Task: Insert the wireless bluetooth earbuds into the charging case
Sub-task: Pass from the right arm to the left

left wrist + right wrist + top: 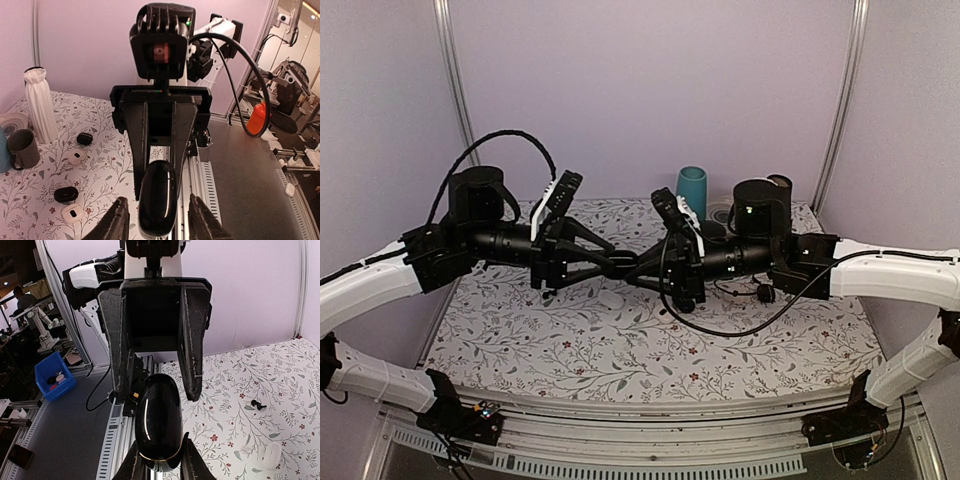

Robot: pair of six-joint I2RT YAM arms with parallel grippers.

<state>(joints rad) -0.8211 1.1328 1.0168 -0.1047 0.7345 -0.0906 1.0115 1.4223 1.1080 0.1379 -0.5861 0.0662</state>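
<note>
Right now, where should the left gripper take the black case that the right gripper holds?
On the free end of the black case, across its narrow width, coming end-on from opposite the right gripper. That gripper pinches one end of the oval and leaves the other bare; the left gripper has a finger on either side of it.

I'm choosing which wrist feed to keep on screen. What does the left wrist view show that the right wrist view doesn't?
Only the left wrist view: a grey mug, a white bottle-shaped object, two small black cases and two small white cases on the table.

Only the right wrist view: a tiny black piece, a white oval object and a blue bin off the table.

Both: the black oval case, clamped in the right end effector, with the left end effector straddling it, its jaws apart.
</note>
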